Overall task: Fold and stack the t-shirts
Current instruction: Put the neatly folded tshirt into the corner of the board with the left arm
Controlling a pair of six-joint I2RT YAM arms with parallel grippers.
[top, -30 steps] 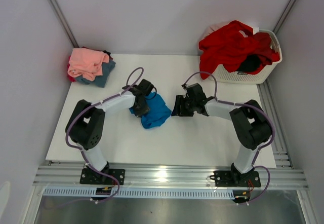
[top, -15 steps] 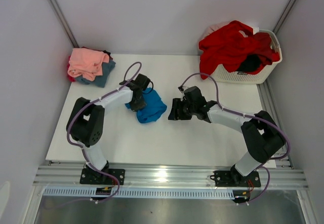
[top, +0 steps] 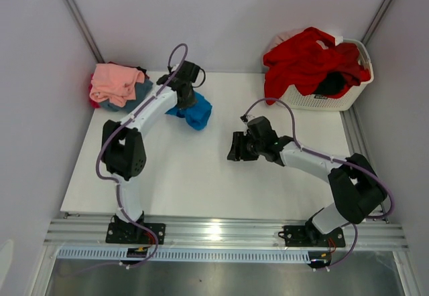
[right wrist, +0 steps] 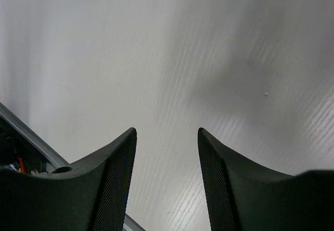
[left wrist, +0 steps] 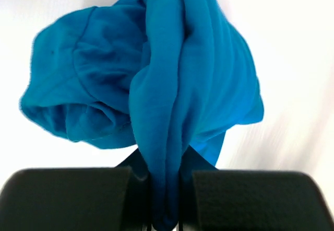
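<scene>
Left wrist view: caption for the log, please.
Left gripper shut on a bunched bright blue t-shirt, white table behind.

A pile of t-shirts (top: 119,86) lies at the table's (top: 201,182) far left. A basket (top: 315,100) with more t-shirts (top: 308,58) stands far right. A single t-shirt (top: 196,113) is just right of the pile.

Bunched blue tee (top: 196,114) near pink-topped stack (top: 117,85)

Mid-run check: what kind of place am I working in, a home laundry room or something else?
Probably a lab test cell, not a home: a white table boxed in by plain white panels, an aluminium rail along the near edge, and a white basket holding a red t-shirt.
</scene>
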